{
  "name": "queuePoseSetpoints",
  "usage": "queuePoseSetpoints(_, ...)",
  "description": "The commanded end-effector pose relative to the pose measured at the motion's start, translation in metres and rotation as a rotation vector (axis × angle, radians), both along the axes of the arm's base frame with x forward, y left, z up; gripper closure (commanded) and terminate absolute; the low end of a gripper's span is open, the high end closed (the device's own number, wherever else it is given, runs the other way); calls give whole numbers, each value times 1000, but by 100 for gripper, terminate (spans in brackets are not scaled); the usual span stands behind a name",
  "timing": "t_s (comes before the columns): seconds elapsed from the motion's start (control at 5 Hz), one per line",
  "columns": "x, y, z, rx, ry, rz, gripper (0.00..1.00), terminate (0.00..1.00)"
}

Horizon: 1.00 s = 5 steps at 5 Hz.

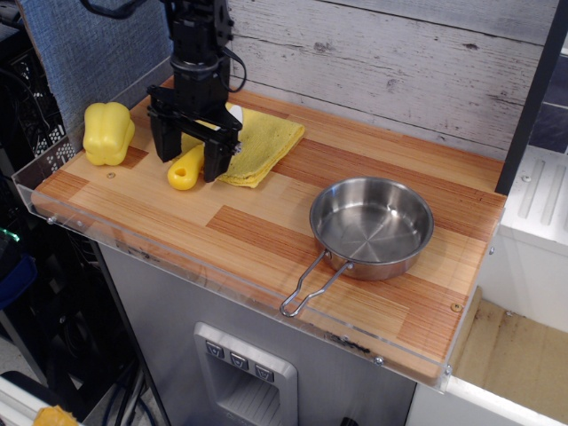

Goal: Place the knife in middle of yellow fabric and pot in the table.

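Gripper (189,162) upper left, jaws spread wide, straddling the knife (188,166) handle, nothing clamped yet. Knife lies half on the yellow fabric (262,142), handle resting on the table (248,240). Pot (371,226) sits center-right, well apart, leaving a gap.

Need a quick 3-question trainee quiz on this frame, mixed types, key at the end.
1. True or false: the gripper stands open, one finger each side of the knife handle.
2. What lies left of the knife? A) toy pepper B) pot C) spoon
3. Fill in: the knife's blade end lies on the yellow ____.

Key: 1 true; 2 A; 3 fabric.
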<state>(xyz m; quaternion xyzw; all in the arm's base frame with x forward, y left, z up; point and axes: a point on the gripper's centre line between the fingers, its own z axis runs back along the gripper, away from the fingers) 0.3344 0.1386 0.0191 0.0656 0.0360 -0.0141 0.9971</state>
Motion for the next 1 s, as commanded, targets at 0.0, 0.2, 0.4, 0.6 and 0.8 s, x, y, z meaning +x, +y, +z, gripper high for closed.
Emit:
queuePoseSetpoints(0.0,-3,14,44,-3,-97,21,0,0)
queuePoseSetpoints(0.2,-4,17,44,-2,-95,25,0,0)
queuePoseSetpoints(0.4,-6,18,39,9,-78,30,0,0)
queuePoseSetpoints(0.6,-12,18,30,33,-63,23,0,0)
queuePoseSetpoints(0.8,-15,16,24,48,-53,17,0,0)
